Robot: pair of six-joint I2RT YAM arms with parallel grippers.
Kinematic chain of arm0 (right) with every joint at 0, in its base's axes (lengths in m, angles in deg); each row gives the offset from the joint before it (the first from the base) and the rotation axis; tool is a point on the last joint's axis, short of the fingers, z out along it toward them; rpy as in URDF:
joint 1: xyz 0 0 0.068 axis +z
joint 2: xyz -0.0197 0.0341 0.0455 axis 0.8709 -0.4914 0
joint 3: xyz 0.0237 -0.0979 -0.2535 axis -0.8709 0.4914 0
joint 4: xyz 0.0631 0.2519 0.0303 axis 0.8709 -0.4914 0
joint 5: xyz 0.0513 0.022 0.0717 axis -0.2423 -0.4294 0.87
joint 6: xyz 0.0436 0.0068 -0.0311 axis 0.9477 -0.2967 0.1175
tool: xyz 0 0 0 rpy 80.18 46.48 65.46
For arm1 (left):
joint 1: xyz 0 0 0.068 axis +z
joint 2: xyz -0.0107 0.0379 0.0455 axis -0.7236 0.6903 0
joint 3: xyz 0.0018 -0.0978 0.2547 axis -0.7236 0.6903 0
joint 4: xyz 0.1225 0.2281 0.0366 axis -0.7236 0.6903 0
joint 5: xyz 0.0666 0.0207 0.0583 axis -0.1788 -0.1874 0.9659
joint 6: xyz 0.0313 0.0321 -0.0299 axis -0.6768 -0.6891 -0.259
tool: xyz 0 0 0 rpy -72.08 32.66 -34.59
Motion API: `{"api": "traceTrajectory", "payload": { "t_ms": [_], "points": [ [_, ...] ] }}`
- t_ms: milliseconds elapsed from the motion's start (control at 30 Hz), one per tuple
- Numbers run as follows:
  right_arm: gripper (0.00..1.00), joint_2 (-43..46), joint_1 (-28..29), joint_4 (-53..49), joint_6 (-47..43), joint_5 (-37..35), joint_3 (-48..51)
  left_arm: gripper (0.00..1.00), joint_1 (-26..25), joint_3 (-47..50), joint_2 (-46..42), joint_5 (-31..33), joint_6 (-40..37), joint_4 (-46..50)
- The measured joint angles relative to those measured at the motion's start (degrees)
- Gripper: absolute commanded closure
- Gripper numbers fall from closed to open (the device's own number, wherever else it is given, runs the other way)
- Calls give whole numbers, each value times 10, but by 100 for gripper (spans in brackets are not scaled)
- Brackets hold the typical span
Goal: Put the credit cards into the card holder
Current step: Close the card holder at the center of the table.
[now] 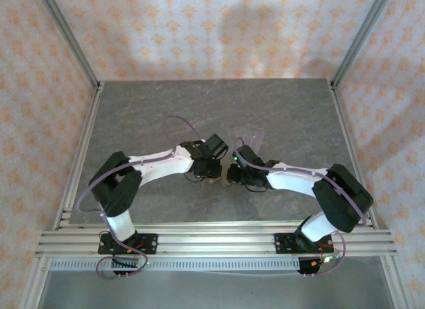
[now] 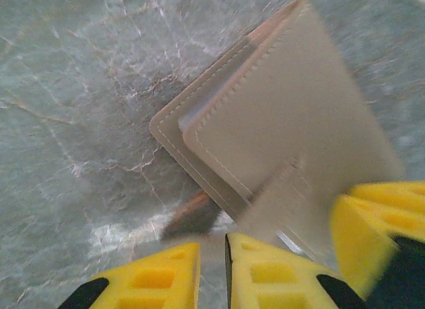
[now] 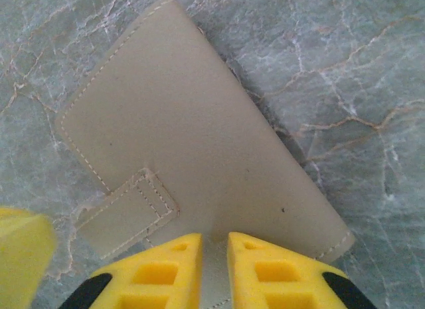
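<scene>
The card holder (image 3: 192, 123) is a tan stitched case lying shut on the marble table, its strap (image 3: 126, 216) across the near edge. My right gripper (image 3: 214, 237) is slightly open over the holder's near edge, and tan stitched material fills its narrow gap. My left gripper (image 2: 212, 241) is at the strap end of the card holder (image 2: 285, 116), jaws almost together. A thin dark line runs along one inner pad. Just past the tips is a blurred dark shape with a reddish edge (image 2: 192, 217), which may be one of the credit cards; I cannot tell. From above, both grippers (image 1: 214, 171) (image 1: 234, 175) meet mid-table.
A clear plastic rack (image 1: 251, 135) stands just behind the grippers. Aluminium posts (image 1: 70, 40) and patterned walls close in the table on three sides. The right gripper's yellow finger (image 2: 378, 222) crowds the left wrist view's lower right.
</scene>
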Motion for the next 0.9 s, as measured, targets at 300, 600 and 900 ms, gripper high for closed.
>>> {"api": "traceTrajectory", "payload": {
  "t_ms": [300, 600, 900],
  "points": [
    [55, 64, -16, -35, -8, 3, 9, 85, 3, 20, 40, -8, -5, -29],
    [45, 26, -82, -79, -78, 33, -58, 85, 3, 80, 10, -8, -3, -103],
    [45, -45, -83, -66, -106, 83, -66, 85, 14, 108, -21, -8, -4, -114]
  ]
}}
